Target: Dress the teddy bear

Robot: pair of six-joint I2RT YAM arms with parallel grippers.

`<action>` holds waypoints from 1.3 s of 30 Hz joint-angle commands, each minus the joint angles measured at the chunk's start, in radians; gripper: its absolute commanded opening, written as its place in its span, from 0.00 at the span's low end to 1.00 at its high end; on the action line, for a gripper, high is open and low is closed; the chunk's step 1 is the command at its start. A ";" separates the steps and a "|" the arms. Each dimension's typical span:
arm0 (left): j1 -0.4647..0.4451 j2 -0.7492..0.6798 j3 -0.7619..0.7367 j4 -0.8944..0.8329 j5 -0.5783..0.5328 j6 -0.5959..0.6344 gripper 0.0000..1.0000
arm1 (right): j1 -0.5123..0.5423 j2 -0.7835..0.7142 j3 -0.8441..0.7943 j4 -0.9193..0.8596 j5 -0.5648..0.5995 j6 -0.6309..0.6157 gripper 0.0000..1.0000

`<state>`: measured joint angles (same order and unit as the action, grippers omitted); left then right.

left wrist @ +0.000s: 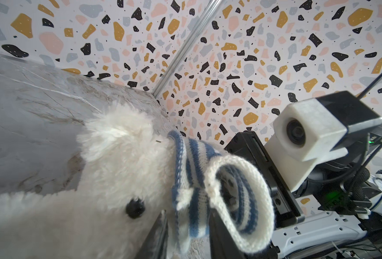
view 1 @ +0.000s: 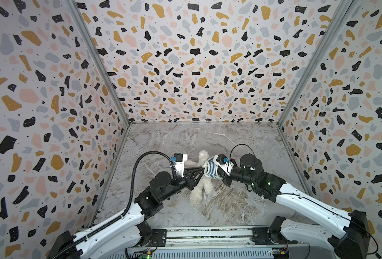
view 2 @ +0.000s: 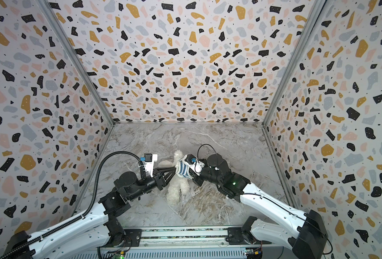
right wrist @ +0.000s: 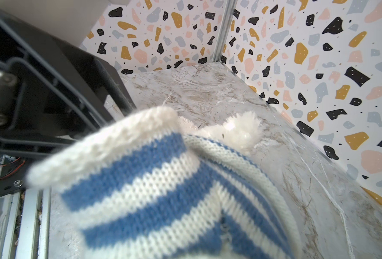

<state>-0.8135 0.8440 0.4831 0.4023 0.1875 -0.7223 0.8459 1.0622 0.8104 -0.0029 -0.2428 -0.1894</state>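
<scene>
The teddy bear lies on the marble floor, its head toward the back wall and one black eye showing. A blue-and-white striped shirt is bunched round its neck and upper body. My left gripper reaches in from the left, its two black fingers open at the shirt's edge beside the bear's face. My right gripper holds the shirt's other side. Its fingertips are hidden under the knit in the right wrist view.
Terrazzo-patterned walls close the cell on three sides. A metal rail with both arm bases runs along the front edge. Bare marble floor lies behind the bear. The right arm's wrist camera hangs close to the shirt.
</scene>
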 commanded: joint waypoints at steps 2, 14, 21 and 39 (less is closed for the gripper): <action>0.005 0.011 0.014 0.069 0.046 -0.005 0.30 | 0.009 -0.045 -0.018 0.079 -0.054 -0.029 0.00; 0.005 0.003 0.024 0.048 0.003 0.010 0.03 | 0.019 -0.042 -0.016 0.067 -0.054 -0.041 0.00; 0.060 -0.059 0.025 -0.057 -0.096 0.007 0.00 | 0.057 -0.059 -0.017 0.036 0.011 -0.065 0.00; 0.167 -0.026 0.035 -0.013 -0.065 -0.012 0.00 | 0.190 -0.033 -0.004 -0.019 0.146 -0.132 0.00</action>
<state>-0.6632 0.8051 0.4850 0.3248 0.1242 -0.7517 1.0069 1.0225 0.7841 0.0120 -0.1249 -0.2935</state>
